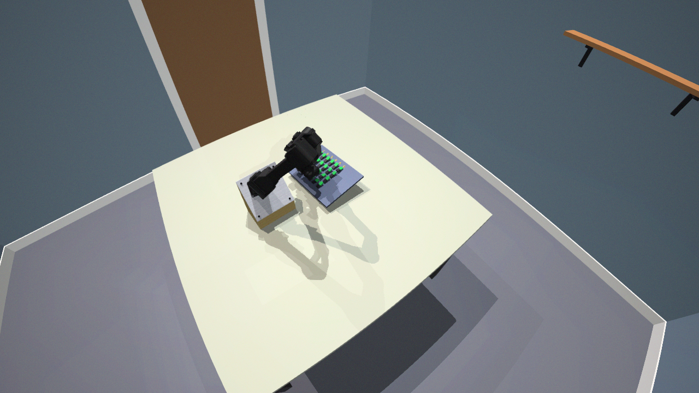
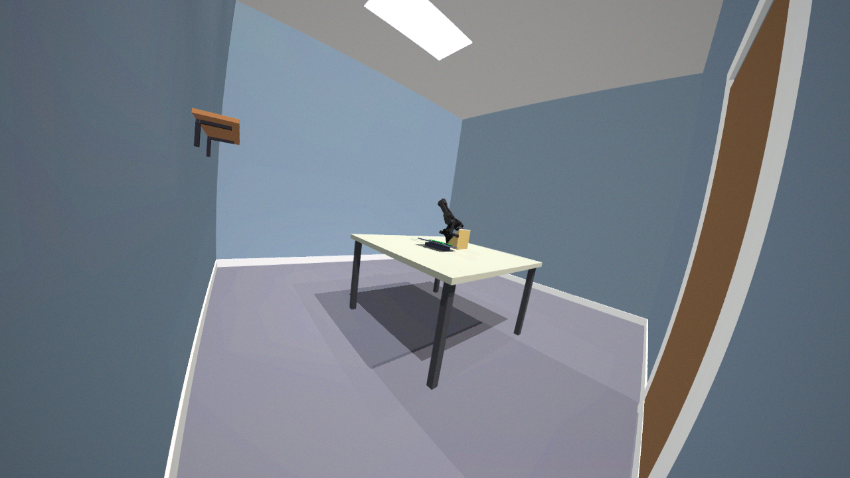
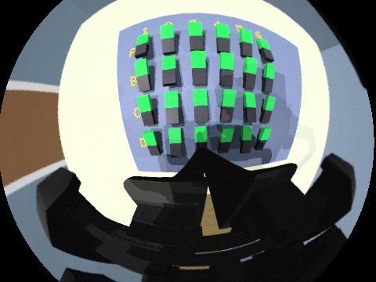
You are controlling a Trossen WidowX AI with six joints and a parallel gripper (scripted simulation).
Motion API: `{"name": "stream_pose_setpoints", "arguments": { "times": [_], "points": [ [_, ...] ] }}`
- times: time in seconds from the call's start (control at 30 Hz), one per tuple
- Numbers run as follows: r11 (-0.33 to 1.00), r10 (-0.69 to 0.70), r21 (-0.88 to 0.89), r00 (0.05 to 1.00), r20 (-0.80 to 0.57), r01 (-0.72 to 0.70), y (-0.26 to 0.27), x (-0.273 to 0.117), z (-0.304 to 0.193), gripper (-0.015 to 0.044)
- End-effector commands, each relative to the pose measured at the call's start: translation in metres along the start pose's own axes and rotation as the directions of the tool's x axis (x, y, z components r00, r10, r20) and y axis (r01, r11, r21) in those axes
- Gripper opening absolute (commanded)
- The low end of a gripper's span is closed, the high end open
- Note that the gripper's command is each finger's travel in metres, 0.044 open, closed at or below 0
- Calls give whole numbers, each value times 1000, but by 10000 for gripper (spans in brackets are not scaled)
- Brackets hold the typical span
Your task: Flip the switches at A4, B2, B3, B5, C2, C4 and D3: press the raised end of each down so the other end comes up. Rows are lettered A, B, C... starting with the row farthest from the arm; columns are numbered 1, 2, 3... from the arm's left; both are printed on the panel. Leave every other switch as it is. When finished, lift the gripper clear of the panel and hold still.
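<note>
The blue switch panel carries four rows of rocker switches, each green on its far half and dark on its near half. In the wrist view I see A4, B2, B3, B5, C2, C4 and D3. I cannot tell for certain which end of each is raised. My gripper is shut and empty. Its tips are at the near end of D3 and hide that end; contact cannot be told.
The arm's base block stands beside the panel's near side on the pale table. The other switches surround the named ones closely. A wall shelf is far from the arm.
</note>
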State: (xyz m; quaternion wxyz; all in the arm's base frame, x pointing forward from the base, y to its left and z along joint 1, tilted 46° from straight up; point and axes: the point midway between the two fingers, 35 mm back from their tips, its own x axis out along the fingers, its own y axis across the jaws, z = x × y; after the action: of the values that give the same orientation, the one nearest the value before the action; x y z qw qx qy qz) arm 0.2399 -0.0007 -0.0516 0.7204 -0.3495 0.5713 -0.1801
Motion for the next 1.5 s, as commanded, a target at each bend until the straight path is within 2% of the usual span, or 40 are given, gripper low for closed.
{"name": "stream_pose_setpoints", "arguments": {
  "times": [0.0,1.0,1.07,1.23,1.4,1.47],
  "points": [
    [1000,-3,-4,1000,0,3,0,1,0,0],
    [1000,-3,-4,1000,0,3,-1,5,0,0],
    [1000,3,-1,1000,-3,-3,1,-4,1,0],
    [1000,0,-3,1000,-26,0,1,-58,3,0],
    [1000,-1,-2,1000,-26,1,0,-61,5,0],
    [1000,-1,11,1000,-25,2,-3,-62,21,0]
  ]
}}
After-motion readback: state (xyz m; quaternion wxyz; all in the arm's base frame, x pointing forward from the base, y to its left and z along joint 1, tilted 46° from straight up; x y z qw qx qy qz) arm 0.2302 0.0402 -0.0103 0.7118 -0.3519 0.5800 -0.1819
